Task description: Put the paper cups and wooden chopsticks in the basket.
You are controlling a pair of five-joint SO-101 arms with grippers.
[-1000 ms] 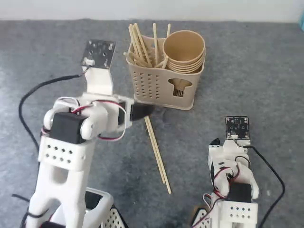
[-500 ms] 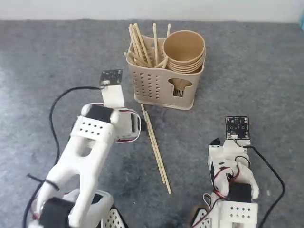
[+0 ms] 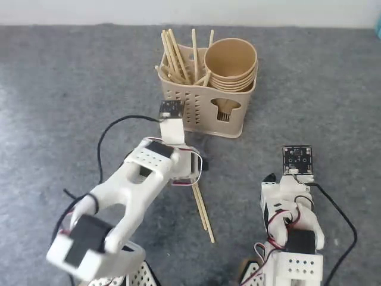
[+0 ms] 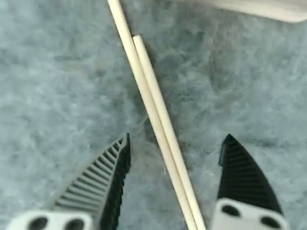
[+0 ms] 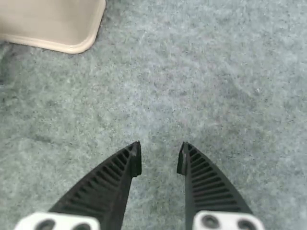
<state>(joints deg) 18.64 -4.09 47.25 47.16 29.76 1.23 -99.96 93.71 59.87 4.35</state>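
Right gripper (image 5: 158, 155), nearest: fingers slightly parted over bare carpet (image 5: 216, 72), holding nothing. Left gripper (image 4: 177, 139): fingers spread wide astride the loose chopsticks (image 4: 152, 110), a pair lying side by side on the carpet, not yet pinched. Beyond, the basket (image 3: 184, 110) already held the stacked paper cups (image 3: 231, 59) and several upright chopsticks (image 3: 172, 50). Apparently only the loose pair was left.

Smooth wood chopsticks (image 4: 158, 120); matt plast. basket (image 3: 190, 107)
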